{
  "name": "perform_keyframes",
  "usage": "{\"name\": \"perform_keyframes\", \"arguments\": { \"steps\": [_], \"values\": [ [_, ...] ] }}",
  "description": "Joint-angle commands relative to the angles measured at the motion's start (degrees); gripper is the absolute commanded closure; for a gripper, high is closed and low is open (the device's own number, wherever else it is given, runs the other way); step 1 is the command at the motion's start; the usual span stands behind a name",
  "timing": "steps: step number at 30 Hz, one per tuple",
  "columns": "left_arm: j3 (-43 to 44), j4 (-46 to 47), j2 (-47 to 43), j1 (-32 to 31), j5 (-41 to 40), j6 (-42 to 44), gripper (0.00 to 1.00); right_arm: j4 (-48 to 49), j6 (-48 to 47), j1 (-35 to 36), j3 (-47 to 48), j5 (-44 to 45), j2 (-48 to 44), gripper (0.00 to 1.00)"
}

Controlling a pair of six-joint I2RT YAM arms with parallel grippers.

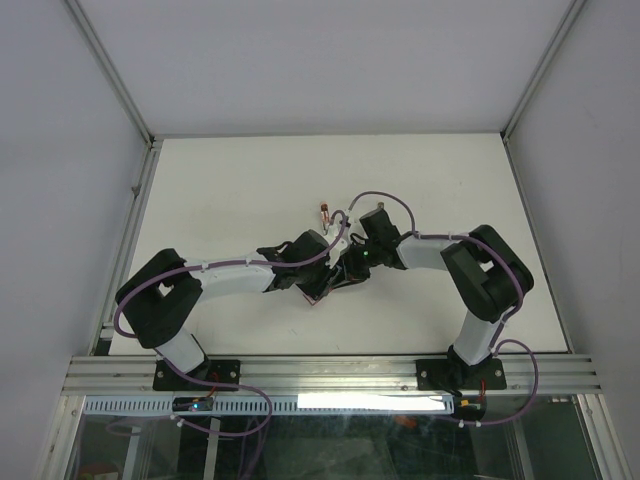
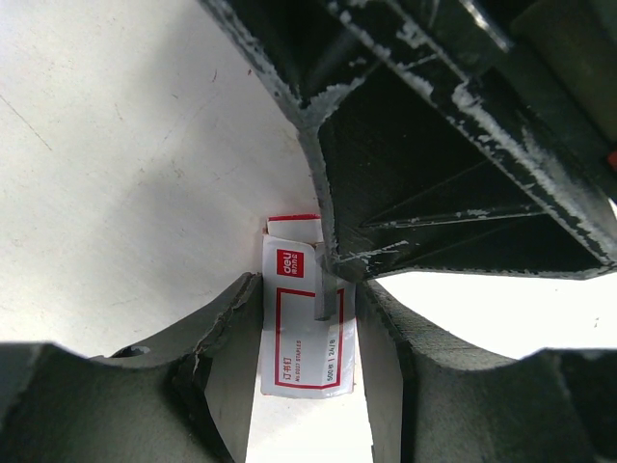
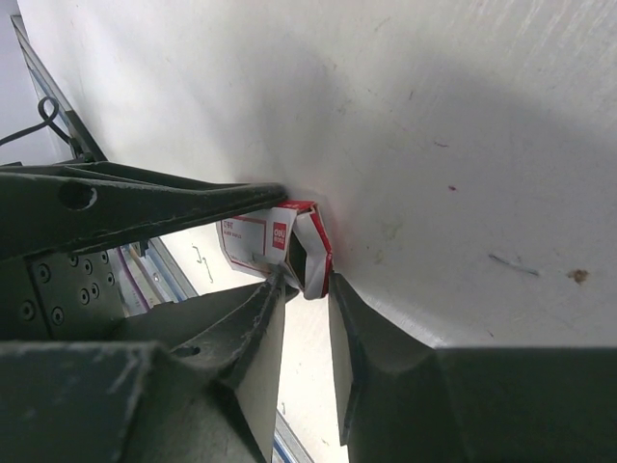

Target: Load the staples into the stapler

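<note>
Where the two arms meet near the middle of the top view, the white tabletop (image 1: 250,180) fills most of the frame, with pale panels along its left, far and right edges. The left arm (image 1: 225,275) reaches in from the lower left and the right arm (image 1: 430,250) from the lower right, their wrists nose to nose just below the centre of the picture.

In the left wrist view the left jaws are clenched on the staples box (image 2: 307,333). Its white face with the red frame stands upright at bottom centre, and a dark finger (image 2: 227,357) presses against each long side. The right jaws come down from the upper right of that frame, one tip touching the box's upper end beside a lifted flap. A short grey strip (image 2: 327,289) lies on the face there; whether it belongs to the tip or to the box cannot be told.

In the right wrist view the box (image 3: 253,236) sits left of centre with its red-edged open end turned toward the camera. The right fingers (image 3: 376,357) rise from the bottom on either side of that end with a gap between them; whether they pinch it cannot be told.

The pink oblong (image 1: 312,297) just below the wrists is the staples box in the left jaws, and a small reddish-brown item (image 1: 325,212) lies just above them
</note>
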Motion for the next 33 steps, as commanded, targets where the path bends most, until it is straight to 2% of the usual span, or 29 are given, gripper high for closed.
{"name": "perform_keyframes", "arguments": {
  "steps": [1,8,21,33],
  "values": [
    [-0.1,0.8,-0.4,-0.9,2.1,0.4,0.58,2.4,0.1,0.9,0.7,-0.6,-0.9,0.72],
    [-0.2,0.8,-0.5,-1.0,2.1,0.4,0.58,2.3,-0.2,0.8,1.1,1.0,-1.3,0.65],
    [-0.3,0.7,-0.6,-0.9,2.2,0.4,0.58,2.7,0.1,0.5,2.3,1.6,-2.5,0.62],
    [0.2,0.5,0.1,-0.9,2.2,0.4,0.56,4.0,0.2,0.5,1.7,-1.2,-2.0,0.74]
  ]
}}
